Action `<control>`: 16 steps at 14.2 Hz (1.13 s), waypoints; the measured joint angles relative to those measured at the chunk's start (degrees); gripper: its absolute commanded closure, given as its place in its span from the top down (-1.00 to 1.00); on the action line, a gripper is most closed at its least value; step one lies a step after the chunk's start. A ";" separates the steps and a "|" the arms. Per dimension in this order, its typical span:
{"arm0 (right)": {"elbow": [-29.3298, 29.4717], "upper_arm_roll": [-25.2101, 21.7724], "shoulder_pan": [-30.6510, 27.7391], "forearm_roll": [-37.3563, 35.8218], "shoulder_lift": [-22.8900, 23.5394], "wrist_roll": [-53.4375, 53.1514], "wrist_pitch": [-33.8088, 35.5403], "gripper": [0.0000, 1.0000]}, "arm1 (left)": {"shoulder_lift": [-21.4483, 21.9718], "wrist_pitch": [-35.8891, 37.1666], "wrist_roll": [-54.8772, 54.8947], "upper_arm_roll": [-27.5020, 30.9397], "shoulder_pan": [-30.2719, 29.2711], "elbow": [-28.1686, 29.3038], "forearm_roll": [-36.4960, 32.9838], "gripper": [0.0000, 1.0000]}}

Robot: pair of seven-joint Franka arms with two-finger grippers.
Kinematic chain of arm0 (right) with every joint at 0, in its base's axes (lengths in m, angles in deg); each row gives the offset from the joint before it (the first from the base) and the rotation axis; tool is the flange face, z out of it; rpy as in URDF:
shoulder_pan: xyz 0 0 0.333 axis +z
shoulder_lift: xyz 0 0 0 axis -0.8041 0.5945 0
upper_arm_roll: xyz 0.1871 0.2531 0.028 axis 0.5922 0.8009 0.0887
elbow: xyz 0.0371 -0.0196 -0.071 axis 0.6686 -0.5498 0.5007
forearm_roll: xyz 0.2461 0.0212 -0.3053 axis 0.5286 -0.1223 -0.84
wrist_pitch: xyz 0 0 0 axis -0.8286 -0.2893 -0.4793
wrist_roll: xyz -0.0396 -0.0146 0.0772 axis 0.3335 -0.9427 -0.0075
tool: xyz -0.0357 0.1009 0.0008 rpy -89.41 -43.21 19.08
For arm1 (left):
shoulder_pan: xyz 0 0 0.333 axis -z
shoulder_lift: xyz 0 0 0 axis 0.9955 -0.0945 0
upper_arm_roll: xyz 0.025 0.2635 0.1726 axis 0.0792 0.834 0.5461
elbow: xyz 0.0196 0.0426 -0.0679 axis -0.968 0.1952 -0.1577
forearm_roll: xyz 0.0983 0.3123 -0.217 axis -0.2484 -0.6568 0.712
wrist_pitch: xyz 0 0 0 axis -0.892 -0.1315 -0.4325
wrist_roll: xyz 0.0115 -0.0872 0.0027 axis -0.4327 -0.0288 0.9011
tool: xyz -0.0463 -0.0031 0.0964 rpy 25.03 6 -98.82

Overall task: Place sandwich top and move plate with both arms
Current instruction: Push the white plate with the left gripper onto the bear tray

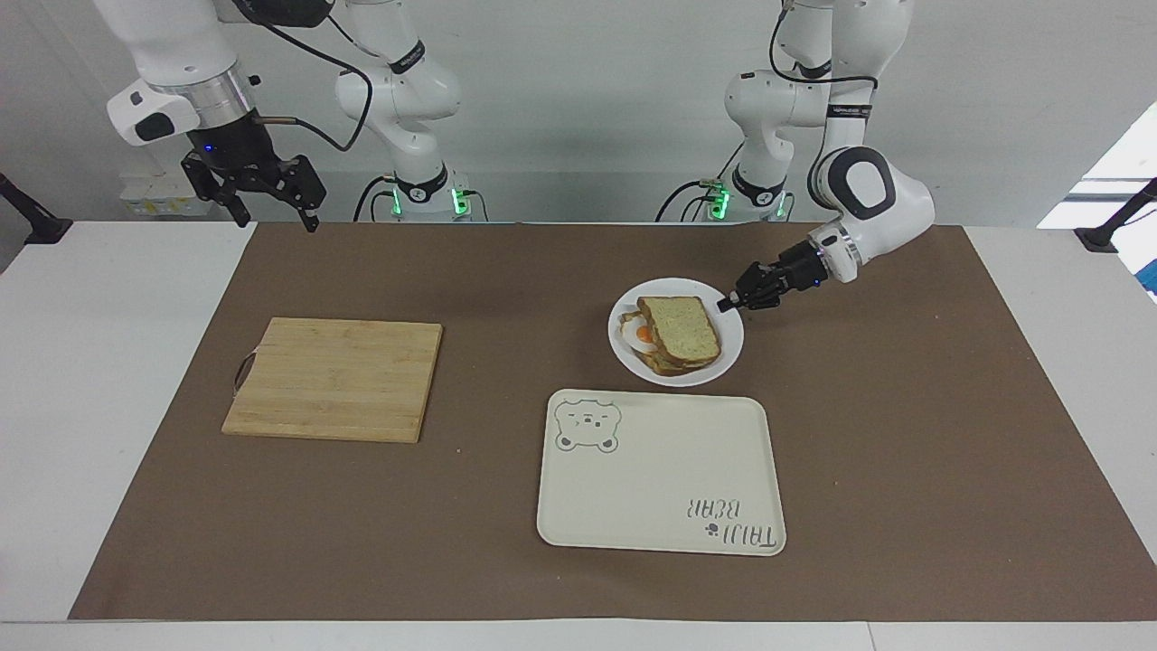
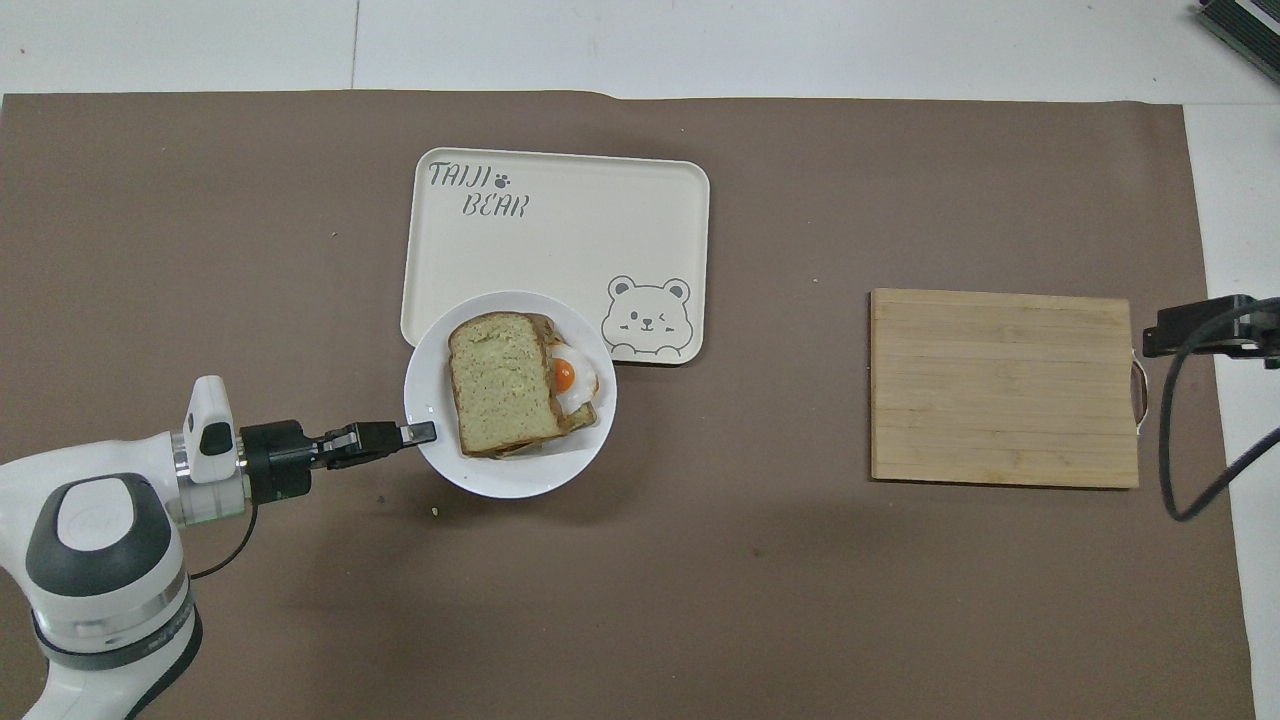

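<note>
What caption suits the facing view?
Left gripper grips the plate bearing the sandwich top, raised beside the tray.

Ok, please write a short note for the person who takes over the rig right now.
Left pincer: shut on the plate rim; the plate seems lifted, beside the tray.
Right pincer: open, waiting in the air at the right arm's end of the table.
Done: the top lies on the sandwich.
Left: probably to set the plate on the tray.

lower bread slice mostly hidden under sandwich top, tray corner covered by plate
</note>
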 measured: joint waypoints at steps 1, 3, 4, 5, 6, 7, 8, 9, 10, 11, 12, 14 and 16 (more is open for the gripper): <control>0.00 0.00 0.00 0.00 0.00 0.00 0.00 1.00 | -2.29 0.05 -2.00 0.04 -0.17 -3.44 -1.91 -1.00; 0.00 0.00 0.00 0.00 0.00 0.00 0.00 1.00 | -6.82 0.22 -5.51 0.05 -1.20 -10.36 -5.10 -1.00; 0.00 0.00 0.00 0.00 0.00 0.00 0.00 1.00 | -8.96 0.35 -6.96 0.11 -1.66 -13.76 -6.30 -1.00; 0.00 0.00 0.00 0.00 0.00 0.00 0.00 1.00 | -11.14 0.48 -8.81 0.10 -2.04 -17.27 -7.81 -1.00; 0.00 0.00 0.00 0.00 0.00 0.00 0.00 1.00 | -13.17 0.58 -10.81 0.11 -2.22 -20.58 -9.70 -1.00; 0.00 0.00 0.00 0.00 0.00 0.00 0.00 1.00 | -15.19 0.59 -12.58 0.10 -2.33 -23.68 -11.45 -1.00; 0.00 0.00 0.00 0.00 0.00 0.00 0.00 1.00 | -17.02 0.59 -13.49 0.06 -2.50 -25.94 -12.35 -1.00; 0.00 0.00 0.00 0.00 0.00 0.00 0.00 1.00 | -18.91 0.59 -13.75 -0.02 -2.78 -27.70 -12.82 -1.00; 0.00 0.00 0.00 0.00 0.00 0.00 0.00 1.00 | -20.58 0.59 -13.70 -0.02 -2.92 -28.86 -13.05 -1.00; 0.00 0.00 0.00 0.00 0.00 0.00 0.00 1.00 | -22.28 0.58 -13.07 -0.09 -2.94 -29.87 -13.39 -1.00; 0.00 0.00 0.00 0.00 0.00 0.00 0.00 1.00 | -23.78 0.34 -12.14 -0.35 -2.94 -30.66 -13.62 -1.00; 0.00 0.00 0.00 0.00 0.00 0.00 0.00 1.00 | -25.62 -0.87 -11.24 -1.24 -2.93 -31.72 -13.64 -1.00; 0.00 0.00 0.00 0.00 0.00 0.00 0.00 1.00 | -26.03 -1.33 -11.05 -1.76 -2.93 -32.07 -13.64 -1.00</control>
